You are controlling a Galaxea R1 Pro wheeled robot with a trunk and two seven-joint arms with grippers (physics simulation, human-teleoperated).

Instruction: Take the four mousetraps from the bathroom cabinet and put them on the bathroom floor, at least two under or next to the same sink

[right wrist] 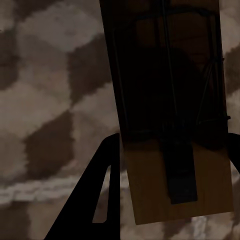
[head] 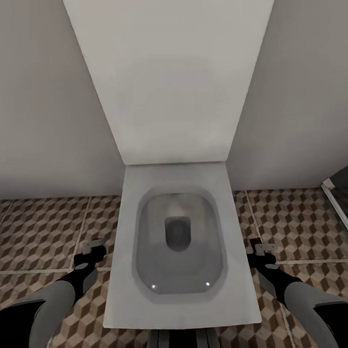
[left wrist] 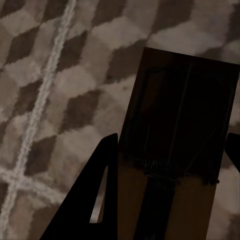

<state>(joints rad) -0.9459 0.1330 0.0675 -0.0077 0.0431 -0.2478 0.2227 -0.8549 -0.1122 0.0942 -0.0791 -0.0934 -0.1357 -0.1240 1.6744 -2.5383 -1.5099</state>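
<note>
The robot faces a white toilet (head: 177, 235), not the sink. Each arm hangs low over the bathroom floor (head: 39, 232), one on each side of the bowl. The left gripper (left wrist: 170, 165) has its jaws pinching a mousetrap (left wrist: 182, 120), and the right gripper (right wrist: 172, 165) pinches another mousetrap (right wrist: 165, 85) the same way. If the traps are dropped here, they may land far from the sink. Then the rule about two traps by the sink would not be met.

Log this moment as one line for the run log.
facing toilet | left tool holds mousetrap | right tool holds mousetrap | both above bathroom floor
</note>
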